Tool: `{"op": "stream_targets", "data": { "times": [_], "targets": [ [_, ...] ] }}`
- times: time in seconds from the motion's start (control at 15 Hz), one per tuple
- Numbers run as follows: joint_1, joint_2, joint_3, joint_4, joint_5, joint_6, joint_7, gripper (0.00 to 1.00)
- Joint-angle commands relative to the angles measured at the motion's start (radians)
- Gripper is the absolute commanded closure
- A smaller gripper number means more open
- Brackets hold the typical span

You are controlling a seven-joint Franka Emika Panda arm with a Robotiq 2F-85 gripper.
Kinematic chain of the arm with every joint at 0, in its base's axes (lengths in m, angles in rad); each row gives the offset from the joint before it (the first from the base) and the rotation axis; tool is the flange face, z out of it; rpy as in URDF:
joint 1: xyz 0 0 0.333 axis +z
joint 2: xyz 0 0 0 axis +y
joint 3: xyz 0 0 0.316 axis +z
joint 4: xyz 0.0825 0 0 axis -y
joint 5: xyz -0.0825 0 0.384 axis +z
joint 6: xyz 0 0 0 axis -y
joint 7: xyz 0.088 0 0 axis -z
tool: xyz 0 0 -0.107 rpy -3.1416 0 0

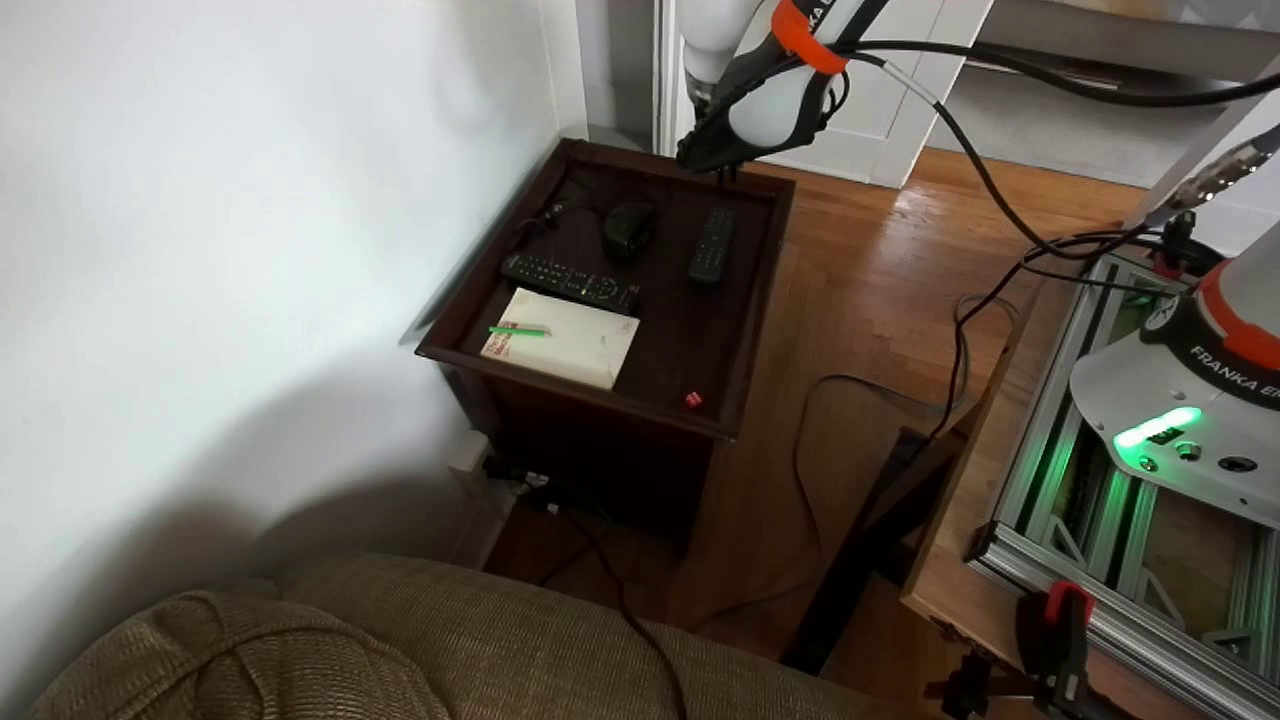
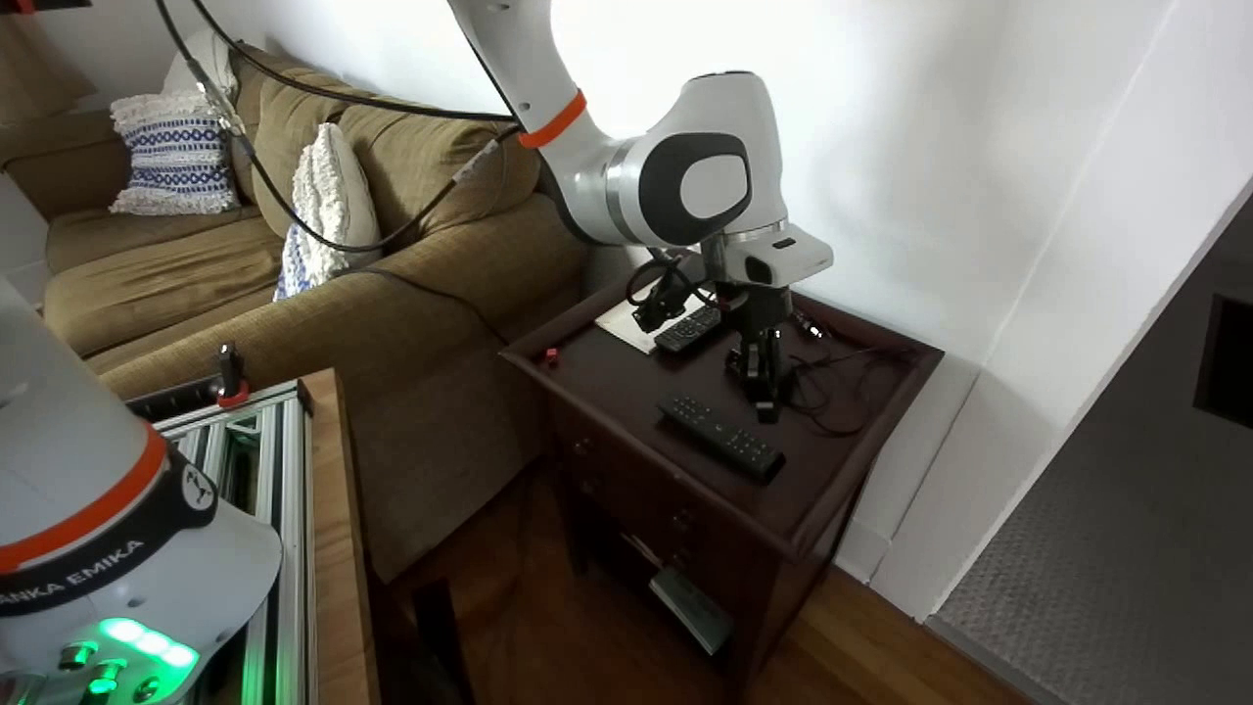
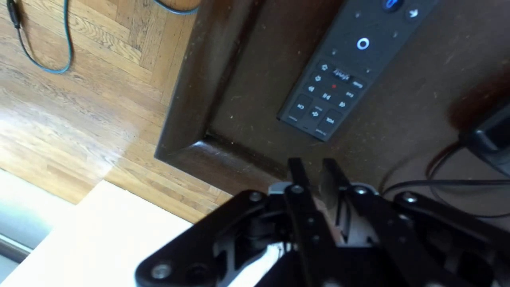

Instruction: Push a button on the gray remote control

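Observation:
The gray remote control (image 3: 347, 63) lies on the dark wooden side table, its upper end cut off at the top of the wrist view. It also shows in both exterior views (image 1: 712, 247) (image 2: 722, 438). My gripper (image 3: 312, 162) is partly open, with a narrow gap between the fingertips and nothing between them. In the wrist view the tips appear just below the remote's CH/VOL end, apart from it. In the exterior views the gripper (image 1: 727, 178) (image 2: 767, 409) points down over the table by one end of the remote; its exact height is hard to tell.
A second black remote (image 1: 570, 283) lies beside a pale booklet (image 1: 580, 345) with a green pen (image 1: 518, 331). A chunky black device (image 1: 627, 232) with cables sits near the gray remote. A red die (image 1: 693, 400) is near the table's raised rim (image 2: 675, 480). A wall (image 2: 930, 196) stands behind.

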Motion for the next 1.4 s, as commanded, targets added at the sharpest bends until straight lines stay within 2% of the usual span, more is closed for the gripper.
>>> {"op": "stream_targets", "data": {
  "times": [0.0, 0.2, 0.33, 0.47, 0.67, 0.8, 0.93, 1.0, 1.33],
  "targets": [
    [-0.104, -0.151, 0.109, -0.07, -0.015, -0.047, -0.064, 0.51],
    [-0.205, -0.245, 0.222, -0.125, 0.025, -0.05, -0.163, 0.29],
    [-0.29, -0.306, 0.313, -0.167, 0.094, -0.059, -0.267, 0.14],
    [-0.346, -0.35, 0.371, -0.196, 0.156, -0.089, -0.349, 0.01],
    [-0.414, -0.413, 0.441, -0.224, 0.271, -0.173, -0.495, 0.0],
    [-0.433, -0.442, 0.452, -0.234, 0.307, -0.217, -0.549, 0.0],
    [-0.442, -0.457, 0.451, -0.244, 0.305, -0.188, -0.545, 0.0],
    [-0.433, -0.419, 0.451, -0.207, 0.272, -0.196, -0.509, 0.0],
    [-0.442, -0.437, 0.453, -0.216, 0.273, -0.196, -0.512, 0.0]
  ]
}}
